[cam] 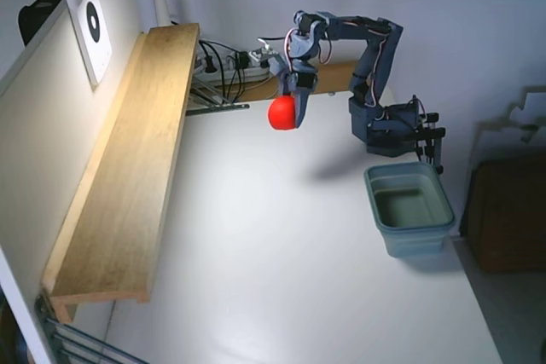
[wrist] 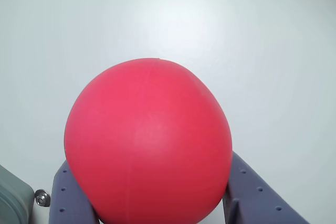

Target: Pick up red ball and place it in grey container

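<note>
Near edge of the tabletop point(cam: 281, 296) first: bare white surface, nothing on it. Along the left edge in the fixed view, a long wooden shelf point(cam: 128, 168) runs from the near corner toward the far one. Over at the right edge, about midway back, sits the grey container point(cam: 409, 208), upright, and I can't see anything inside it. Just behind it, the arm's base point(cam: 394, 130) is clamped at the right edge. Further back, up in the air over the far part of the tabletop, there's the red ball point(cam: 282, 112), clamped in the gripper point(cam: 290, 112), well apart from the container. In the wrist view the ball point(wrist: 149, 145) fills the lower middle of the frame, both fingers point(wrist: 71, 198) pressed against its sides. Cables point(cam: 226, 66) lie at the far edge.
</note>
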You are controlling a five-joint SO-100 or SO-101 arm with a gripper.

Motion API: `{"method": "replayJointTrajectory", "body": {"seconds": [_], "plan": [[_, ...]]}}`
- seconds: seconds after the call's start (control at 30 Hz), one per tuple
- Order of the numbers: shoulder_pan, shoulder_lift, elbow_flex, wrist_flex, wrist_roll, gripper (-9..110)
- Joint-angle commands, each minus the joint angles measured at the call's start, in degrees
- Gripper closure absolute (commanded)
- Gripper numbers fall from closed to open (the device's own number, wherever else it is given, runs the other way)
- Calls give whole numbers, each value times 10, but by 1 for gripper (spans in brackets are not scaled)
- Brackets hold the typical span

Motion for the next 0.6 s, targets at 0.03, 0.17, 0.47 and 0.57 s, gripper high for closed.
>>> {"method": "replayJointTrajectory", "body": {"seconds": [0.03,0.17,0.47,0.57], "plan": [[9,11,-24,4,2,78],[-28,11,-24,4,2,78],[-181,11,-24,4,2,78],[-231,11,-24,4,2,78]]}}
